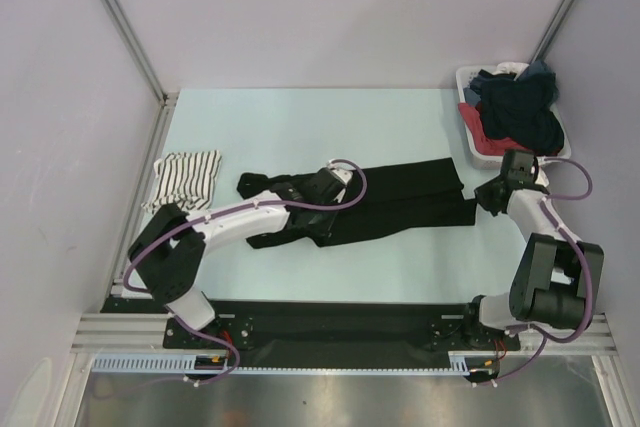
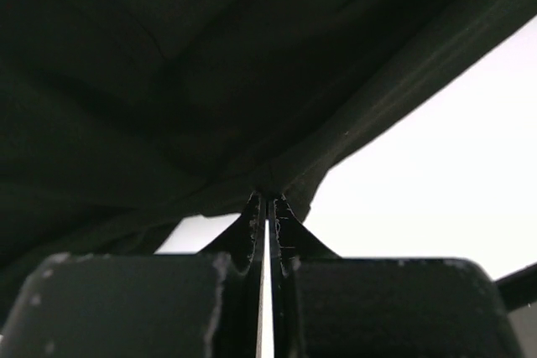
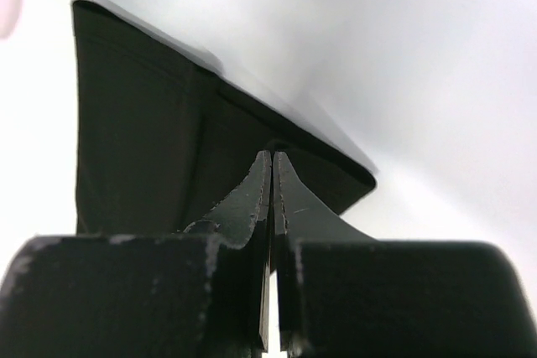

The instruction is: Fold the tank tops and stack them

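Top external: black tank top [image 1: 400,202] mid-frame — left end effector [image 2: 267,199], right end effector [image 3: 273,155] both clamped on it (striped tank top [image 1: 185,179] left).

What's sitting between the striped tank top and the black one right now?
Nothing. In the top view, only a narrow strip of bare table separates the striped tank top from the black tank top.

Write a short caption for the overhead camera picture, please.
Left gripper and right gripper pinch a black tank top on the table; a striped top lies nearby.
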Robot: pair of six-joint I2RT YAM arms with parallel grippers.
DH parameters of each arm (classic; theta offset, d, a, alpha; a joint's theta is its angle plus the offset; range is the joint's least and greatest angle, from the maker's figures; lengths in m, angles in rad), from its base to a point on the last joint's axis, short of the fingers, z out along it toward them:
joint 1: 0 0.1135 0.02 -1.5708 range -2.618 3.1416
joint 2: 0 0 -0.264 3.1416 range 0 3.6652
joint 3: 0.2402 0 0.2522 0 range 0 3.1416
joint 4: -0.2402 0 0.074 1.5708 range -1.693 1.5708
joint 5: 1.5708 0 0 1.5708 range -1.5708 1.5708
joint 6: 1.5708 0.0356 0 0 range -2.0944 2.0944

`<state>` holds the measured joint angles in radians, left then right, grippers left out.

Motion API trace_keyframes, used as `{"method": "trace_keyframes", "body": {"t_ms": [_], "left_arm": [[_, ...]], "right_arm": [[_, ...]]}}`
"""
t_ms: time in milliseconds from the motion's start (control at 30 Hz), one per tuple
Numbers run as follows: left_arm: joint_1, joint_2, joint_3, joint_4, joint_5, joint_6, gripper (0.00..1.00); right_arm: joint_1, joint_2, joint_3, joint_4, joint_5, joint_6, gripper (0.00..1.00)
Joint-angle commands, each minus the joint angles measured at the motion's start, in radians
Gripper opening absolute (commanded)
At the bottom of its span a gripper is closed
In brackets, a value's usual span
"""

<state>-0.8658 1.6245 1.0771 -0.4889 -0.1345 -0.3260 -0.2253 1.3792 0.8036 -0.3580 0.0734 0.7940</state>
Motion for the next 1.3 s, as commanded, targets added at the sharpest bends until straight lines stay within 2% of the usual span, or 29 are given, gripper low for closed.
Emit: {"method": "trace_keyframes", "body": {"t_ms": [0, 400, 833, 1100, 1133, 1200, 1233, 1267], "left_arm": [[0.020, 0.037, 0.072, -0.022, -0.011, 0.036, 0.00], [0.116, 0.083, 0.127, -0.042, -0.031, 0.051, 0.00], [0.137, 0.173, 0.204, -0.057, -0.054, 0.068, 0.00], [0.145, 0.227, 0.233, -0.083, -0.146, 0.061, 0.02], [0.145, 0.229, 0.237, -0.085, -0.151, 0.058, 0.07], [0.145, 0.219, 0.233, -0.082, -0.172, 0.056, 0.17], [0.145, 0.215, 0.227, -0.077, -0.188, 0.050, 0.32], [0.145, 0.209, 0.225, -0.077, -0.200, 0.047, 0.39]], "right_arm": [[0.023, 0.043, 0.072, 0.047, 0.017, 0.020, 0.00], [0.083, 0.193, 0.180, 0.053, 0.089, 0.039, 0.00], [0.135, 0.274, 0.258, 0.034, 0.184, 0.033, 0.00], [0.170, 0.333, 0.316, 0.034, 0.244, 0.010, 0.03], [0.182, 0.331, 0.319, 0.031, 0.258, 0.008, 0.04], [0.191, 0.328, 0.321, 0.033, 0.285, -0.002, 0.21], [0.201, 0.324, 0.321, 0.037, 0.295, -0.004, 0.28], [0.204, 0.319, 0.319, 0.042, 0.304, -0.007, 0.31]]}}
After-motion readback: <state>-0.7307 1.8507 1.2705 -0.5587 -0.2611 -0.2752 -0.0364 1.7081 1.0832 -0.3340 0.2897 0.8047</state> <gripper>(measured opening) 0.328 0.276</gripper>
